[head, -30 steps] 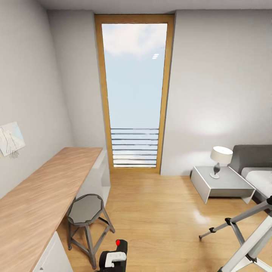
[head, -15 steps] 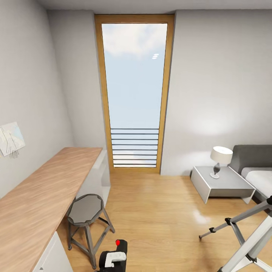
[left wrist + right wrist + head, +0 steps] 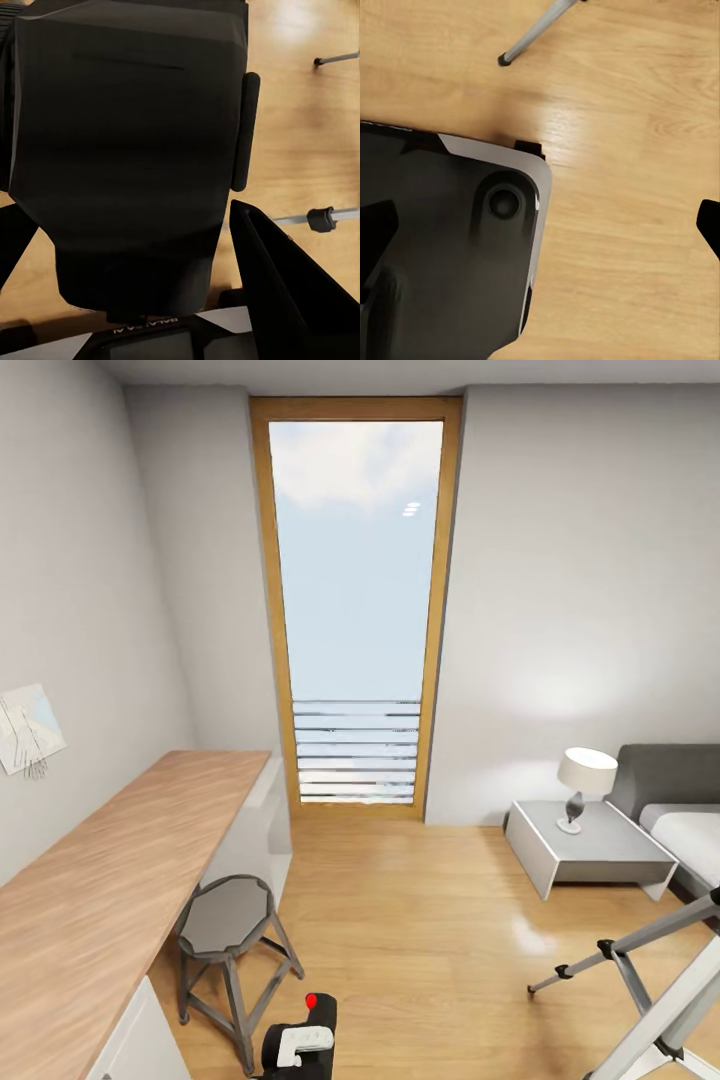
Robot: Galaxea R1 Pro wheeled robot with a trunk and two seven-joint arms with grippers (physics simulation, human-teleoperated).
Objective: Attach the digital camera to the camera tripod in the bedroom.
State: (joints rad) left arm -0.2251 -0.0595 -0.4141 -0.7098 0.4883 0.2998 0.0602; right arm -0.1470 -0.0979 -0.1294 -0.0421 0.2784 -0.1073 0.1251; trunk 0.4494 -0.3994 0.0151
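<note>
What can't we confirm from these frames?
- Camera tripod head: cut off by the head view's right edge; mount unseen.
- Digital camera: its lower part cut off by the head view's bottom edge; in the left wrist view its dark body blocks the grip contact.
- Right gripper's state: right wrist view gives too little to judge.

The left hand [image 3: 300,1048] sits low at the robot's front, fingers [image 3: 289,292] clamped around a black object.

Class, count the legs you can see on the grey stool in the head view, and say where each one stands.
3. On the stool beside the desk: one leg at front left, one at front centre, one at the right toward the window. A further leg may be hidden behind these.
</note>
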